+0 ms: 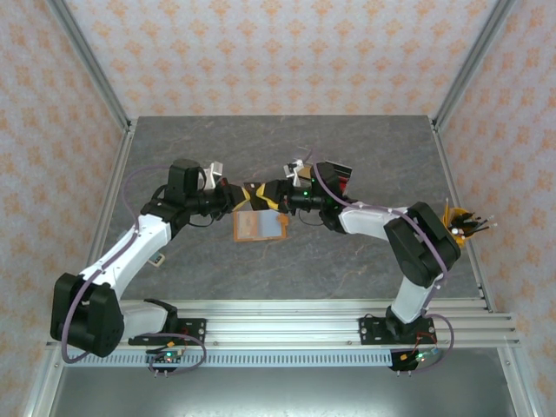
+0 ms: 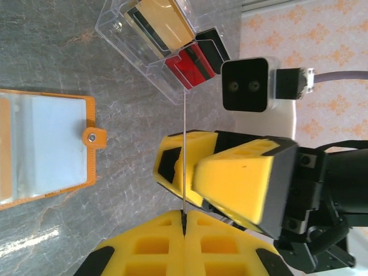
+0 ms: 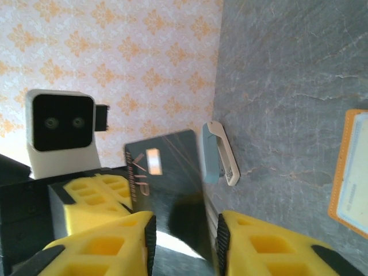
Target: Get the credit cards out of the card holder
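- Orange leather-look folding wallet [image 1: 259, 227] lies open and flat on the grey stone-pattern table [image 1: 365, 261], just in front of where the two grippers meet.
- Pale blue-grey flat card [image 2: 52, 138] is in the wallet, under a clear pocket. The snap tab sticks out from the wallet's edge.
- Left gripper [image 2: 184, 215]: yellow foam jaws are pressed together on a dark glossy rectangular card [image 3: 167, 172]. That card is lifted off the table. It shows edge-on as a thin line in the left wrist view, running straight out from the fingertips.
- Right gripper [image 3: 184, 230]: jaws are partly apart. The dark card's face, with "VIP" lettering, sits in the gap between them. Can't tell whether the pads touch the card's edges.
- Both grippers are tip to tip above the table, mid-workspace, just behind the wallet.
- Clear plastic case [image 2: 123, 40] holds tan, red and black cards and sits on the table apart from the wallet, on its snap-tab side.
- Small white and blue-grey oblong item [image 3: 219, 154] lies on the table beside the dark card in the right wrist view; too unclear to identify.
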